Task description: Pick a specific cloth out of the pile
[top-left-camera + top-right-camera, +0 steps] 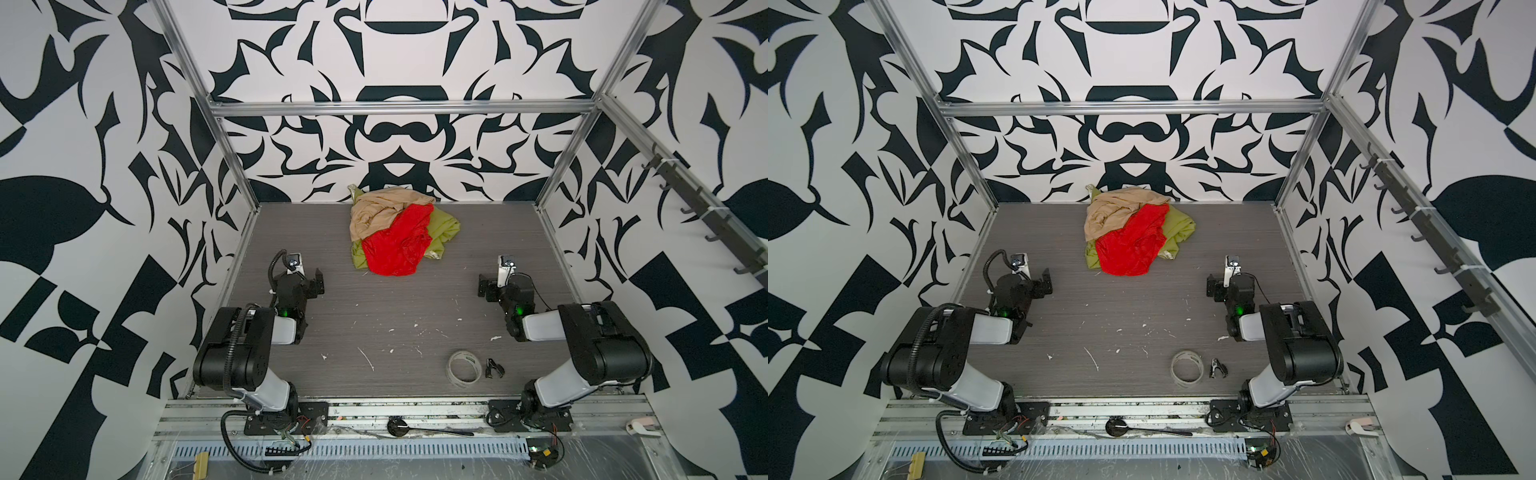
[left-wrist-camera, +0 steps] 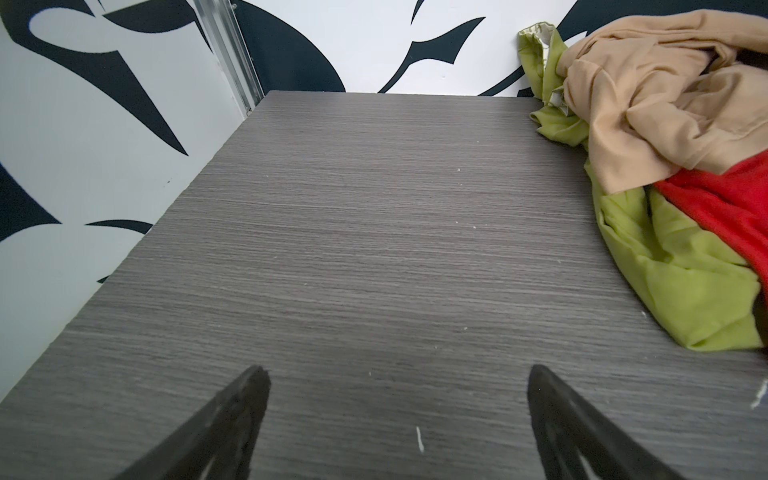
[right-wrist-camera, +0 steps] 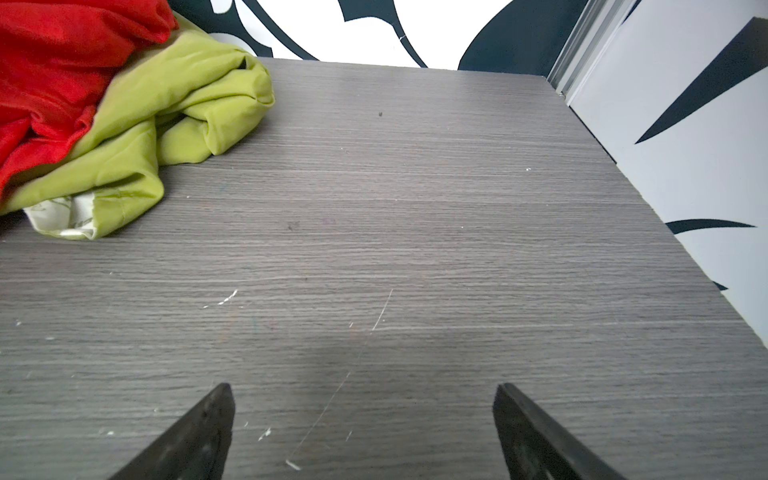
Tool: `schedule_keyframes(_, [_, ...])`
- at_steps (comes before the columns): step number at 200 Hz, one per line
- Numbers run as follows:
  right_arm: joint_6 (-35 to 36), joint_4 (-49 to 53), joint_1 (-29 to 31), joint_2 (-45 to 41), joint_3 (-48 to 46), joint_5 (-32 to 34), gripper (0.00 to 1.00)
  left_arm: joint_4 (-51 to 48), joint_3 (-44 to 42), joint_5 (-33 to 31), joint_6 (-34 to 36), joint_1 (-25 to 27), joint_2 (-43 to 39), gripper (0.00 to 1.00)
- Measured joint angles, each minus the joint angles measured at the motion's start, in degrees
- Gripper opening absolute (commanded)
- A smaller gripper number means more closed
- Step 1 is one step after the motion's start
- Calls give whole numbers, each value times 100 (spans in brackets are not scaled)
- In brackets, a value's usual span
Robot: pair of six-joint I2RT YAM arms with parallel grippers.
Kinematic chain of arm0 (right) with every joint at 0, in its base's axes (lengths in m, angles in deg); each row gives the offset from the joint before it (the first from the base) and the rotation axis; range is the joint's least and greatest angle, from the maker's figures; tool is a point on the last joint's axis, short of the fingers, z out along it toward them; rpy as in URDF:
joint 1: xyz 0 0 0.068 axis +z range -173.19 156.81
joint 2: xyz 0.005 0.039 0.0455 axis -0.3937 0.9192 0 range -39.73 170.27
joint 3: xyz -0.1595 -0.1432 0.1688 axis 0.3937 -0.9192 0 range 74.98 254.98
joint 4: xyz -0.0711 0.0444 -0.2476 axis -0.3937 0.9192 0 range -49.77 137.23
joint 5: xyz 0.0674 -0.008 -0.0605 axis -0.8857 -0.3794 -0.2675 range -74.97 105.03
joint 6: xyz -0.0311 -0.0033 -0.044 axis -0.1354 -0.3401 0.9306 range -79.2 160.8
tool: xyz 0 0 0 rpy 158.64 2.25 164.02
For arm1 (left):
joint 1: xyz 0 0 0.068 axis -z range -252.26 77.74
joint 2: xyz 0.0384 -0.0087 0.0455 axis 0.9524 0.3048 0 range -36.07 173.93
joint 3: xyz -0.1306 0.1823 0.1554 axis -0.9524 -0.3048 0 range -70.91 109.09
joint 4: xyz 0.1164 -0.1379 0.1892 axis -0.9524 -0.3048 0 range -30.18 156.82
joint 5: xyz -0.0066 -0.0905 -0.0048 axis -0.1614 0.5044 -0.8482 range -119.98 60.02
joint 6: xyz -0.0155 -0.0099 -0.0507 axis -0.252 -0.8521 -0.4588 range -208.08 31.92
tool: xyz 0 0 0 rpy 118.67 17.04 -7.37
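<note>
Item 1. The pile (image 1: 415,210) of crumpled soft cloths sits just above the middle of the frame in both top views, at the far edge of the grey wood-grain table (image 1: 415,299), touching the black-and-white patterned back wall (image 1: 399,137).

Item 2. The cloth (image 1: 397,245), bright red, thin and lightly textured, lies across the lower middle of the pile. It overlaps the olive-green cloth (image 1: 446,226). The beige-tan cloth (image 1: 376,216) lies at its upper left.

Item 3. Left gripper (image 2: 397,370), black, jaws spread wide and holding nothing. It is at left of centre in the top views, over bare table, apart from the pile.

Item 4. Right gripper (image 3: 362,386), black, jaws likewise wide apart and empty. It is at right of centre, apart from the pile.

Item 5. Clear tape roll (image 1: 451,370) and small black clip (image 1: 494,368), side by side at lower right of the table.
</note>
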Motion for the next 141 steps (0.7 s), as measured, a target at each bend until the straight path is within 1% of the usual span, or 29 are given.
schedule_keyframes(112, [-15, 0, 0, 0, 0, 153, 100, -9, 0, -2, 0, 0, -13, 99])
schedule_keyframes(130, [-33, 48, 2, -55, 0, 208, 100, -125, 0, -33, -2, 7, -160, 99])
schedule_keyframes(141, [-48, 229, 20, -243, 0, 260, 99, -251, 0, -111, 4, 59, -352, 99])
